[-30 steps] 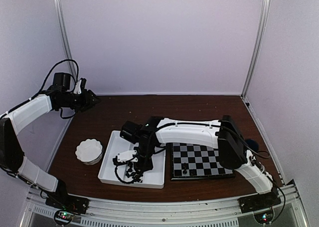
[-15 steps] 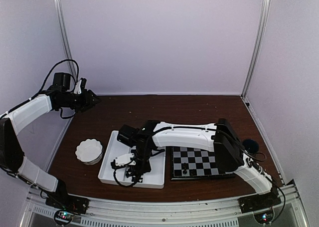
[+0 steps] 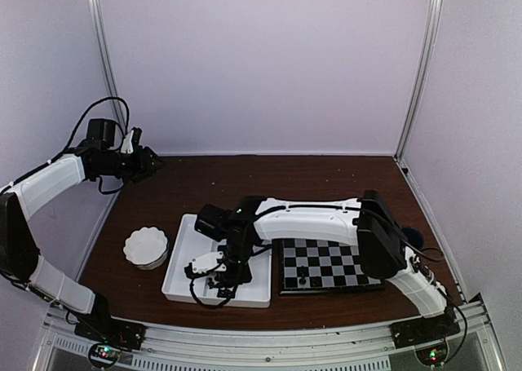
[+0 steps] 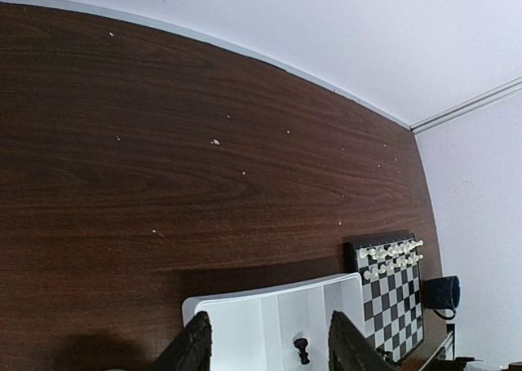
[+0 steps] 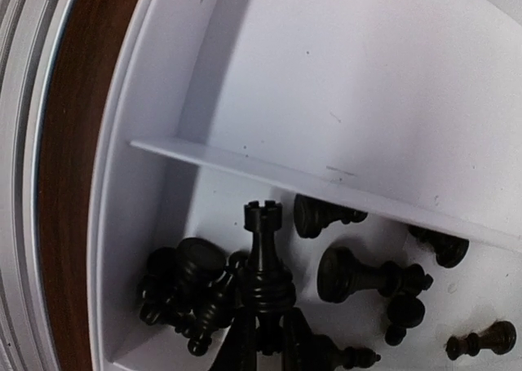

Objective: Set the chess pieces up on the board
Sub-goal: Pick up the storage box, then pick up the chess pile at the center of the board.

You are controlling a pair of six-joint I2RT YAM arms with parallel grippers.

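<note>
My right gripper (image 5: 265, 346) is shut on the base of a black rook (image 5: 265, 257), whose crenellated top points away from the fingers. Under it lies a heap of black chess pieces (image 5: 188, 289) in the near compartment of the white divided tray (image 5: 245, 163). From above, that gripper (image 3: 220, 285) reaches down into the tray (image 3: 181, 261), left of the board (image 3: 342, 261). A couple of black pieces (image 3: 303, 275) stand on the board's near rows. White pieces (image 4: 390, 257) line its far rows. My left gripper (image 4: 269, 346) hangs open and empty, high at the far left (image 3: 155, 163).
A white scalloped bowl (image 3: 146, 246) sits left of the tray. A dark blue cup (image 3: 412, 239) stands just right of the board. One black piece (image 4: 301, 349) lies apart from the heap in the same tray compartment. Enclosure walls and posts ring the brown table.
My right gripper has dropped a little into the tray's near compartment and its jaws have shut on the black rook. The left arm has not moved.
</note>
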